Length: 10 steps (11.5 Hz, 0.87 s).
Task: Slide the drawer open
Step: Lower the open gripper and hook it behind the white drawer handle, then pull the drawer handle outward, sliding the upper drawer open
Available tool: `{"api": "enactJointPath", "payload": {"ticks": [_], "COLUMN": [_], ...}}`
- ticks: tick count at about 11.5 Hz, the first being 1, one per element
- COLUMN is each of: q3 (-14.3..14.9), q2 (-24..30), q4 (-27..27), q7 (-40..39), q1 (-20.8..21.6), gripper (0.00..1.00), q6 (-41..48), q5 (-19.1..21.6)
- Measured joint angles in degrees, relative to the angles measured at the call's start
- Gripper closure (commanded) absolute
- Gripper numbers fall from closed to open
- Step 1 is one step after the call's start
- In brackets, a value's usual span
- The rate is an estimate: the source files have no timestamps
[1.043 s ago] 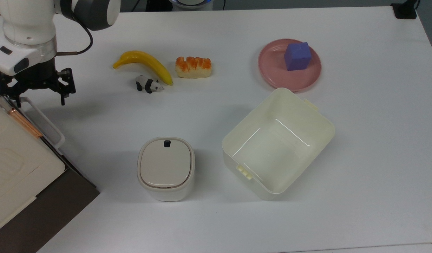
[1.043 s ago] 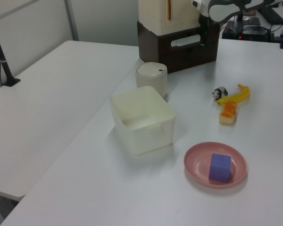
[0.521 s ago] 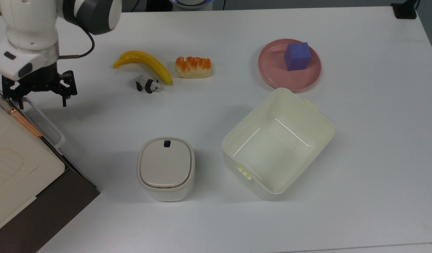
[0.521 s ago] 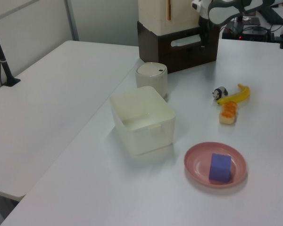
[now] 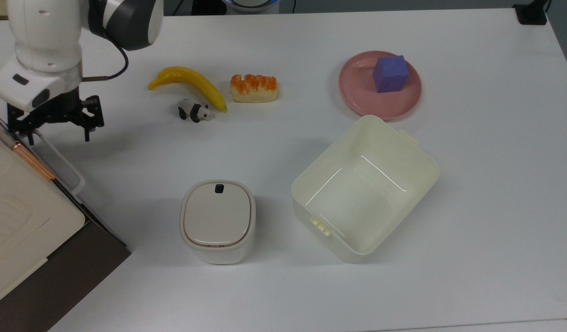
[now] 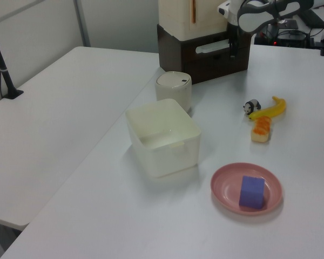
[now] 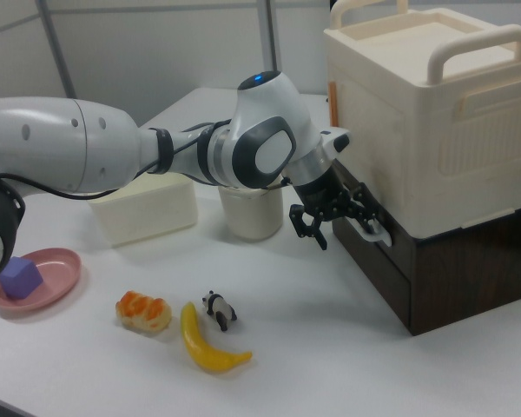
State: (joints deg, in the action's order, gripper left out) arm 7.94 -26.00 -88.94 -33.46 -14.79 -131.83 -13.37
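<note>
The tool (image 5: 57,128) is at the white loop handle (image 7: 370,228) of the drawer (image 7: 365,248). Its 2 fingers are spread apart, with 1 finger (image 5: 86,133) on the outer side of the handle and the other close to the drawer front. They do not press on the handle.

The drawer sits in the dark brown cabinet (image 6: 205,54) at the left edge of the bench (image 5: 283,286) in the top view, under a cream box (image 7: 434,113). The dark front panel looks flush with the cabinet.

Near the far edge of the bench in the top view lie a banana (image 5: 191,83), a toy panda (image 5: 194,111) and a bread piece (image 5: 254,87).
</note>
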Motion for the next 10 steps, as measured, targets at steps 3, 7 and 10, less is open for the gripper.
{"api": "enactJointPath", "payload": {"ticks": [3,7,10], "q3": [-0.29,-1.34,-3.21], "q2": [-0.95,-0.9,-0.63], "q4": [0.15,0.28,0.22], "q7": [3.81,7.86,10.78], "q1": [0.72,0.85,0.91], "gripper": [0.0,0.0,0.0], "q6": [-0.26,-0.28,0.07], "q5": [-0.85,-0.85,-0.85]}}
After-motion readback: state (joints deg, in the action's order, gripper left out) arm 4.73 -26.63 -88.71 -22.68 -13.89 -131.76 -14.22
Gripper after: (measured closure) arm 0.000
